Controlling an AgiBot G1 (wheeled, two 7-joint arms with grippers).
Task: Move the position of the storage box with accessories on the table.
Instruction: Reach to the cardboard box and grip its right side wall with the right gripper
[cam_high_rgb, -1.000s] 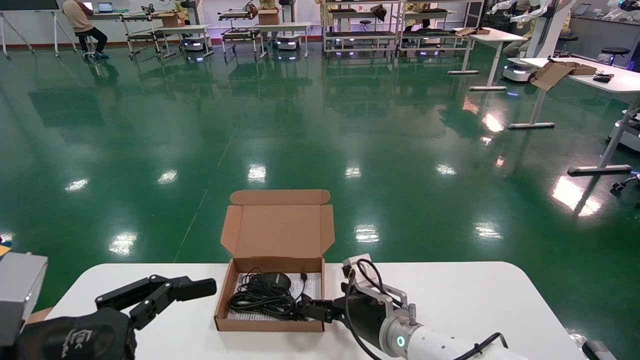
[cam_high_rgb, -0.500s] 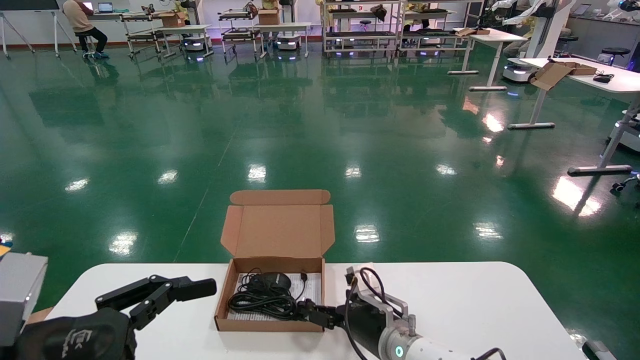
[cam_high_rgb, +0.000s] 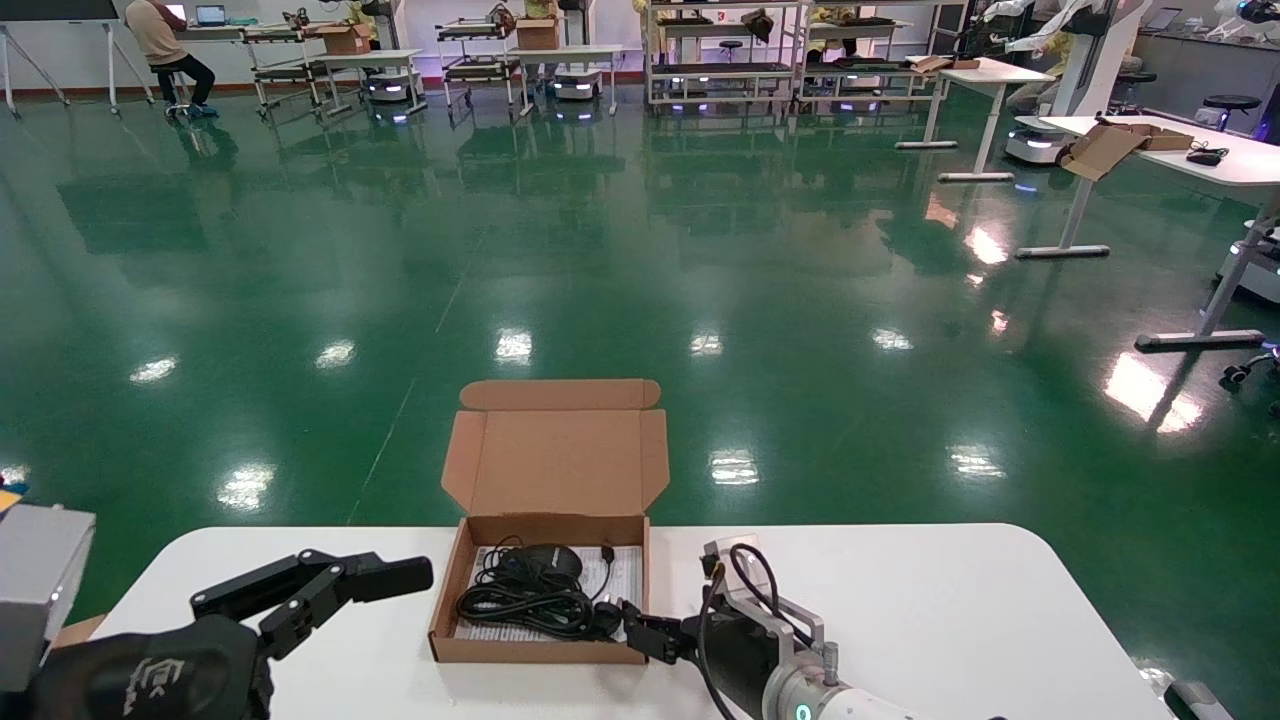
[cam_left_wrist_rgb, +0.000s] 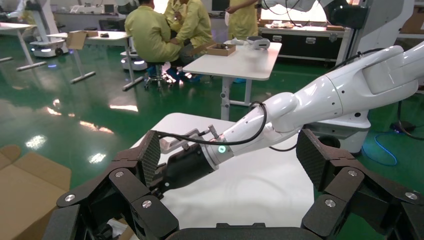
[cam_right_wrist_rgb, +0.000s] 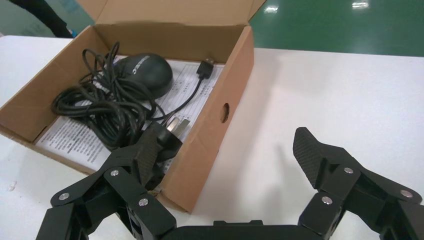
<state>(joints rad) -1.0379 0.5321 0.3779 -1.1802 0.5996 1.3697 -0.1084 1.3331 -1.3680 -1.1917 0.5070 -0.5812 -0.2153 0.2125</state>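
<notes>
**A:** Right wrist view: right gripper (cam_right_wrist_rgb: 227, 160) is spread wide, straddling the right wall of the storage box (cam_right_wrist_rgb: 220, 116) at its near right corner. One finger (cam_right_wrist_rgb: 145, 155) sits inside the box, over the plug end of the cable; the other finger (cam_right_wrist_rgb: 312, 155) is outside, above bare table (cam_right_wrist_rgb: 340, 90). Can't tell if either pad touches the cardboard.

**B:** Box contents?

**A:** Accessories (cam_right_wrist_rgb: 112, 97): black coiled cable, black mouse toward the far wall, USB plug beside it, all lying on a white printed sheet. Round hole in the right wall, near the inner finger.

**B:** Head view agrees?

**A:** Yes. Right gripper (cam_high_rgb: 645, 635) reaches in from the right to the near right corner of the storage box (cam_high_rgb: 470, 560). Box sits mid-table, near the far edge, lid flap standing upright behind it with side tabs splayed. Accessories (cam_high_rgb: 530, 595) fill the tray.

**B:** Left arm?

**A:** Left gripper (cam_high_rgb: 330, 585) hovers over the table (cam_high_rgb: 950, 600) just left of the box, fingers spread wide, holding nothing. Left wrist view shows its fingers (cam_left_wrist_rgb: 150, 157) parted with the right arm across the table beyond them.

**B:** Background?

**A:** Green glossy floor, desks and shelving well behind.
</notes>
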